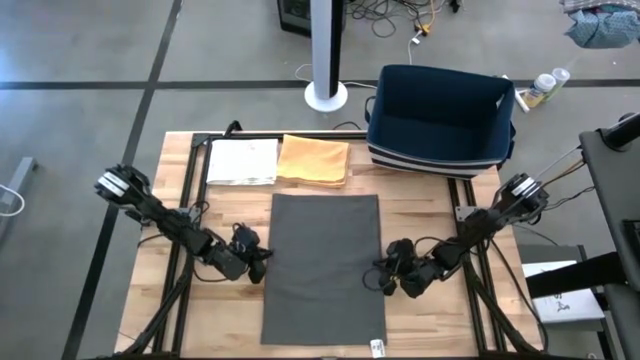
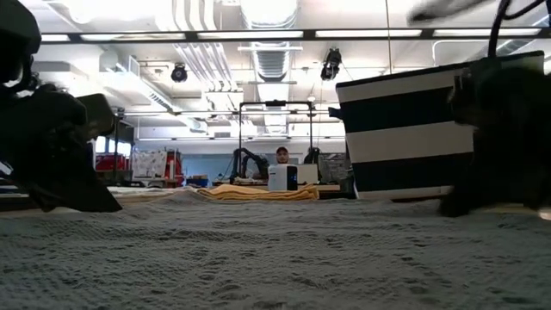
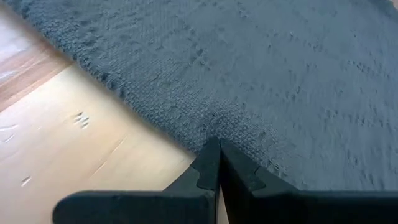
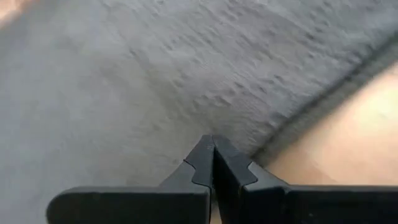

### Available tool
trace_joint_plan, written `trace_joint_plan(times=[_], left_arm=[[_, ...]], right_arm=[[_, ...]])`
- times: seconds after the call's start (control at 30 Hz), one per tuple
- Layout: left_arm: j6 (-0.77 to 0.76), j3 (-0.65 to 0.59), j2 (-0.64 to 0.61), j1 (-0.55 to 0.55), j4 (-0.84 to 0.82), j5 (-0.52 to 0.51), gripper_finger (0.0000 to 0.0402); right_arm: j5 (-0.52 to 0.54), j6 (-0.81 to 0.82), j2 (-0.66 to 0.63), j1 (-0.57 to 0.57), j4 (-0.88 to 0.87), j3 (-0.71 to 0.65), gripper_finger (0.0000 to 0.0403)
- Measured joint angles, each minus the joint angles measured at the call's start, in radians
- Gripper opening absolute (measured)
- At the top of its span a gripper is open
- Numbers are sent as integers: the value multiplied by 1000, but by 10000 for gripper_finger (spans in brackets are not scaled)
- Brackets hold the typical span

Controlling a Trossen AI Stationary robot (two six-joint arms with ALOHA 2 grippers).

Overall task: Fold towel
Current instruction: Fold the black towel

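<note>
Towel (image 1: 325,265) flat at frame centre; both grippers, left (image 1: 262,256) and right (image 1: 383,270), fingers pressed together at its side edges, should spread before pinching.

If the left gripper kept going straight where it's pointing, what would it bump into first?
Most likely the gray towel. The left gripper is shut, its tips right at the towel's left edge, pointing across it. How high the tips sit above the table is hard to judge.

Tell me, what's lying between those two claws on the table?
The gray towel, spread flat. In the high view the left claw sits at one long edge and the right claw at the opposite edge, both shut; nothing else lies between them.
</note>
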Motion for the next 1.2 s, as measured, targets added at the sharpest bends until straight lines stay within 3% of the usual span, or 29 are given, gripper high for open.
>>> trace_joint_plan(times=[0.13,0.27,0.43,0.63,0.9,1.03,1.2], left_arm=[[123,-5,-72,-1,-26,73,0],[327,11,-158,-8,-45,42,0],[437,17,-192,-8,20,23,0],[441,18,-95,-10,124,29,0],[292,22,102,-13,207,83,0],[291,23,97,-12,196,95,0],[356,15,-14,-13,131,126,0]], right_arm=[[-3,-231,10,11,4,2,0],[-39,-431,-44,8,-21,2,0],[-45,-529,-98,7,-8,30,0],[-93,-549,-60,5,-99,24,0],[-94,-577,-59,4,-180,38,0],[-123,-681,-121,5,-194,74,0],[-104,-729,-187,2,-185,87,0]])
